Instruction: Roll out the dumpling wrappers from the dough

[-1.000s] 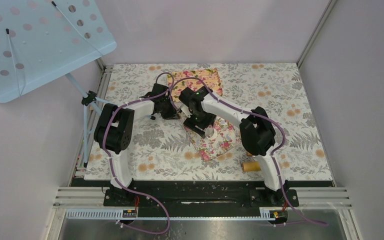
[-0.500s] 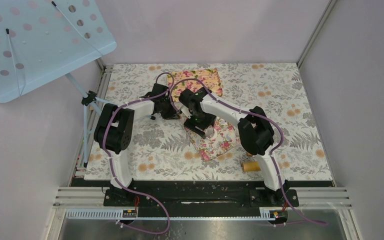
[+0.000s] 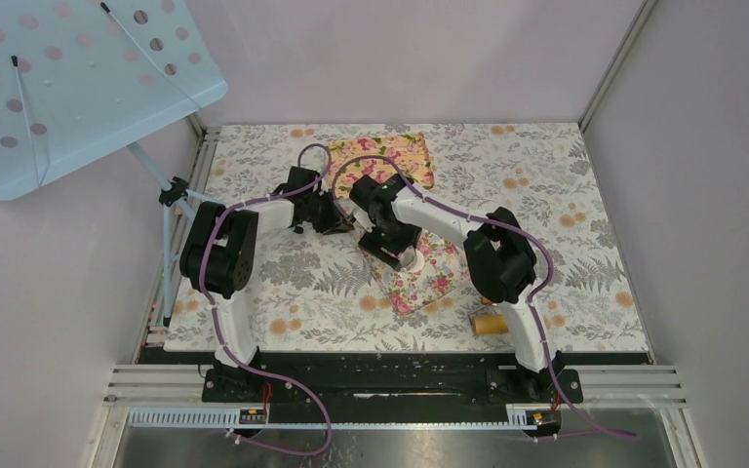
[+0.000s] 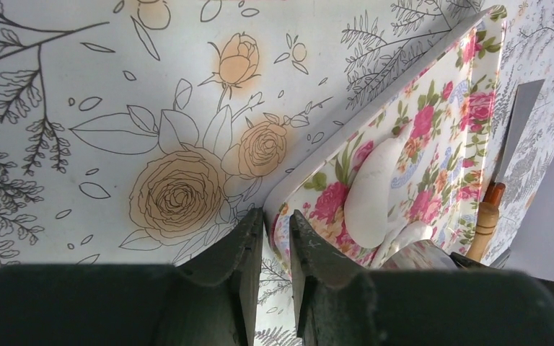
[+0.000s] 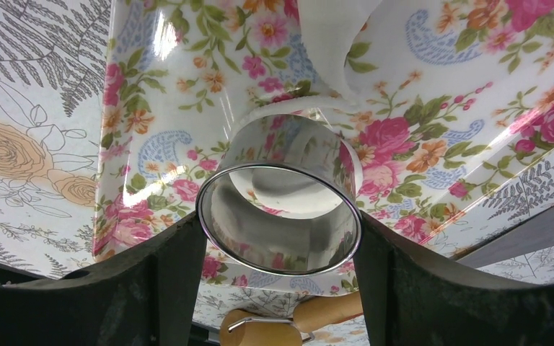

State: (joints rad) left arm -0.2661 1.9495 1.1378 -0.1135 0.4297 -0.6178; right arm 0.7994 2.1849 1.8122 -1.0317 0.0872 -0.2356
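Note:
On the near floral board the dough lies as a flattened white sheet. My right gripper is shut on the shiny metal ring, which stands on a round white piece of dough. In the top view this gripper hangs over the board's far corner. My left gripper sits at the board's corner, jaws a narrow gap apart, the white edge just at the tips. The ring covers part of the dough under it.
A wooden roller lies by the right arm's base, beside the board. A second floral board lies at the back. A grey scraper rests beyond the near board. A perforated pale-blue stand overhangs the table's left back corner.
My left gripper's jaws have parted slightly at the board's corner and the left wrist has drawn a little left and back. The right gripper keeps the ring in place.

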